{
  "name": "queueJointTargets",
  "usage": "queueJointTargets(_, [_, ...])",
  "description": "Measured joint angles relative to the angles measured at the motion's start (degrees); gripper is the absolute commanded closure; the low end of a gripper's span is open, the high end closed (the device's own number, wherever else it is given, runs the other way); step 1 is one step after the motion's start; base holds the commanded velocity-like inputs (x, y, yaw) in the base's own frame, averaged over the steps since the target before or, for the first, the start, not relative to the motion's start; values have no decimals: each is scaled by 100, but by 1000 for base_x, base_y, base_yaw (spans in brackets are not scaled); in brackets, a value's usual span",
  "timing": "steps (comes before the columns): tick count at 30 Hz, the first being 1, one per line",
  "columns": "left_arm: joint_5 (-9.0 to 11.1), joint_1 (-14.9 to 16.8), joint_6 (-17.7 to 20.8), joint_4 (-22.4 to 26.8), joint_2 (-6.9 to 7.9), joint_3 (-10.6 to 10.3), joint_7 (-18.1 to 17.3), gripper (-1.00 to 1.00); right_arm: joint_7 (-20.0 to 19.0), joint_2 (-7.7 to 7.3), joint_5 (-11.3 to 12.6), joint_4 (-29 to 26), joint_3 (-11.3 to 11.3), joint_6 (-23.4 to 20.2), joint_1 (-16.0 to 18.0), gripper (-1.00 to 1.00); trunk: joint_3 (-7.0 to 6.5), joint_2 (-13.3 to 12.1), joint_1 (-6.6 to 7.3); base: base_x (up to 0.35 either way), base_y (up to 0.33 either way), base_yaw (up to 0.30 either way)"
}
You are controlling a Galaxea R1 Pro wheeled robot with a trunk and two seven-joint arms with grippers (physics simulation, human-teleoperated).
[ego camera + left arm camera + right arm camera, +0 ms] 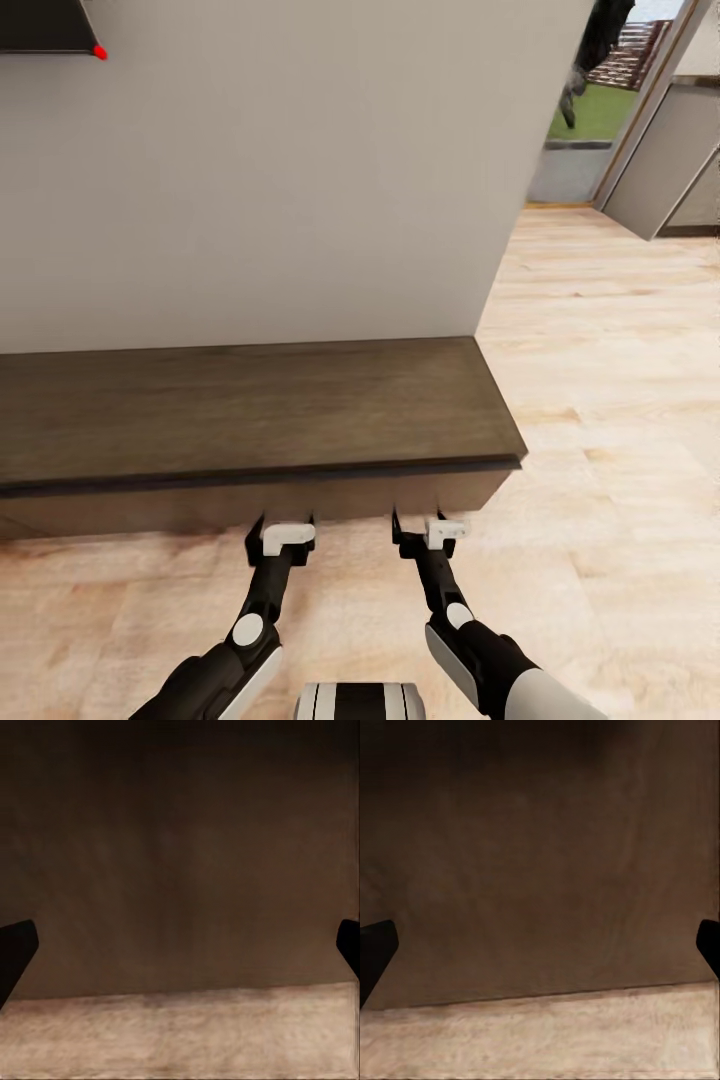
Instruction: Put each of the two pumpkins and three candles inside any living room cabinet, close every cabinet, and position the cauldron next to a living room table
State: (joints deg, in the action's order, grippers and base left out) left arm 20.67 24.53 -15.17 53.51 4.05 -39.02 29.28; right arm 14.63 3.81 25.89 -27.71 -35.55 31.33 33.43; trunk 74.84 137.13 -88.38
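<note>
1. The cabinet [250, 420] stands against the wall, directly before the robot, its front closed.
2. The left gripper [280, 522] and right gripper [428, 520] are both spread wide, empty, close to the dark front [180, 855].
3. Probably the drawer is stiff and heavy; hook its top edge.

Pale wall [280, 170], light wood floor [610, 400]

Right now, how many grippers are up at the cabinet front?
2. The left gripper and the right gripper sit side by side at the cabinet front, under its top edge. Fingertips are hidden there.
</note>
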Motion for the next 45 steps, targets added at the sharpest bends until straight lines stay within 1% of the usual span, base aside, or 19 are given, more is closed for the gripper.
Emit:
queueJointTargets(11, [-6,0,0,18,0,0,3,-100,0,0,0,0,0,-13,3,-100,0,0,0,-329,0,0])
queueJointTargets(17, [8,0,44,157,5,2,107,-100,-6,-3,19,12,0,-109,15,-100,0,0,0,-331,0,0])
queueJointTargets(19, [25,0,73,183,4,4,115,-100,-10,-2,16,5,0,-255,27,-100,0,0,0,-335,0,0])
queueJointTargets(21, [46,0,149,219,4,15,119,-100,3,-1,6,-10,0,-801,41,-100,0,0,0,-335,0,0])
queueJointTargets(23, [52,0,321,353,15,15,121,-100,17,-2,-3,-44,3,-1187,46,-100,0,0,0,-336,0,0])
queueJointTargets(25, [73,1,757,657,38,12,120,-100,78,-5,5,-224,5,-1668,50,-100,0,0,0,-336,0,0])
queueJointTargets(26, [80,1,904,738,43,14,120,-100,105,-6,15,-277,5,-1793,50,-100,0,0,0,-336,0,0])
queueJointTargets(28, [121,2,1511,1014,49,64,112,-100,228,-7,75,-482,4,-2293,51,-100,0,0,0,-336,0,0])
queueJointTargets(29, [137,2,1686,1106,47,89,110,-100,257,-7,101,-543,4,-2425,51,-100,0,0,0,-330,0,0])
queueJointTargets(30, [145,3,2309,1416,33,206,107,-100,321,-7,188,-732,6,-2816,52,-100,-1,0,0,-301,0,0])
queueJointTargets(32, [144,2,3242,1820,8,433,100,-100,389,-8,323,-883,48,-3301,54,-100,-1,0,1,-213,0,0])
queueJointTargets(33, [140,2,3670,1944,-4,551,96,-100,411,-11,361,-928,124,-3527,54,-100,-1,0,2,-119,0,0])
queueJointTargets(35, [134,4,4389,2130,-18,816,87,-100,435,-28,390,-993,341,-3952,55,-100,-1,0,3,-62,0,0])
queueJointTargets(38, [163,14,5297,2240,-77,1301,70,-100,442,-51,405,-1041,709,-4597,55,-100,-1,0,3,-21,0,0])
queueJointTargets(39, [176,16,5591,2258,-102,1461,67,-100,444,-55,406,-1048,862,-4772,55,-100,-1,0,3,-7,0,0])
queueJointTargets(40, [197,19,5958,2273,-124,1715,65,-100,440,-58,405,-1054,1089,-4962,55,-100,-1,0,3,-4,0,0])
queueJointTargets(42, [233,19,6268,2279,-138,2037,64,-100,437,-65,406,-1059,1315,-5121,55,-100,-1,0,3,-2,0,0])
queueJointTargets(44, [260,16,6404,2270,-143,2241,63,-100,436,-68,405,-1060,1418,-5209,55,-100,-1,0,3,-1,0,0])
queueJointTargets(45, [280,15,6442,2258,-145,2301,63,-100,435,-68,406,-1060,1444,-5236,55,-100,-1,0,3,0,0,0])
